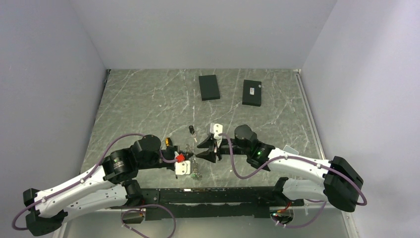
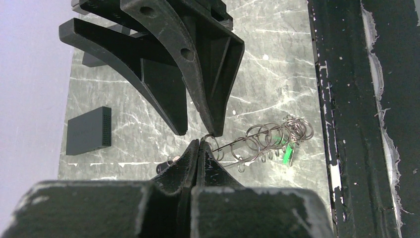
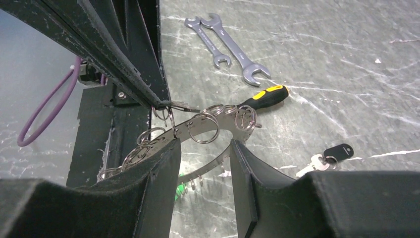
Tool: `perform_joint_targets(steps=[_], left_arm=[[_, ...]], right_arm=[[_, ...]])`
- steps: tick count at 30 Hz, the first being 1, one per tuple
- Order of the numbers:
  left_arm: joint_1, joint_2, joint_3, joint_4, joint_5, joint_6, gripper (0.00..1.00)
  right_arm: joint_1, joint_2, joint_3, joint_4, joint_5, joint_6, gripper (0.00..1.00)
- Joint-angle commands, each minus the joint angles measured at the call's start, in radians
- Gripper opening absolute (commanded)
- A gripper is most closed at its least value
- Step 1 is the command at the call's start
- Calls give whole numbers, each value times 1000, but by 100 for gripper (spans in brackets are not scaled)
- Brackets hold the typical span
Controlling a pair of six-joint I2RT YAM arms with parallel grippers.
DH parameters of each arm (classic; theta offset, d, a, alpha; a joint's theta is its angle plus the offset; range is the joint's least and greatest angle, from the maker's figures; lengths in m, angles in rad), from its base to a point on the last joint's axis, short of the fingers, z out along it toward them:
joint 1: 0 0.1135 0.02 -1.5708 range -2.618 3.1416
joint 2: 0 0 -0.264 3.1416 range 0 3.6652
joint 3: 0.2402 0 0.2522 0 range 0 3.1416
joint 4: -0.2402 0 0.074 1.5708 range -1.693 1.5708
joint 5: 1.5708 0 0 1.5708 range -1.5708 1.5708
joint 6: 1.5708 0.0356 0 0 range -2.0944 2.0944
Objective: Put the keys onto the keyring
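The keyring, a flat grey band carrying several small split rings and a green tag, hangs well above the table between the two grippers. My left gripper is shut on one small split ring at the keyring's end; it also shows in the right wrist view. My right gripper is open, with its jaws on either side of the keyring's band. One key with a black head lies on the table to the right, also visible from above. In the left wrist view it is partly hidden behind my left fingers.
Two silver wrenches and a black-and-yellow screwdriver lie beyond the keyring. Two black boxes sit at the back of the table. A black rail runs along the near edge.
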Motion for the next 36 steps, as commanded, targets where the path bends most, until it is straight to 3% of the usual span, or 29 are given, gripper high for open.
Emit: perform_joint_targets(steps=[1, 11, 12, 13, 15, 16, 18, 28, 36], left_arm=[[2, -8, 18, 73, 17, -3, 0], [5, -3, 19, 81, 15, -2, 0], [5, -2, 19, 81, 16, -2, 0], [5, -3, 19, 81, 17, -4, 0], [5, -5, 19, 83, 17, -4, 0], [5, -5, 18, 83, 17, -4, 0], [7, -9, 18, 80, 17, -4, 0], [6, -19, 13, 79, 20, -7, 0], [7, -24, 14, 80, 27, -12, 0]], right_arm=[[-1, -17, 53, 25, -2, 4, 45], [5, -17, 84, -70, -2, 4, 45], [7, -15, 83, -72, -2, 4, 50], [10, -10, 85, -76, -2, 4, 31], [17, 6, 96, -103, -10, 4, 28], [18, 17, 100, -114, -251, 4, 27], [19, 16, 95, -105, -292, 32, 27], [20, 24, 94, -75, -280, 48, 27], [20, 10, 91, -75, -73, 12, 32]])
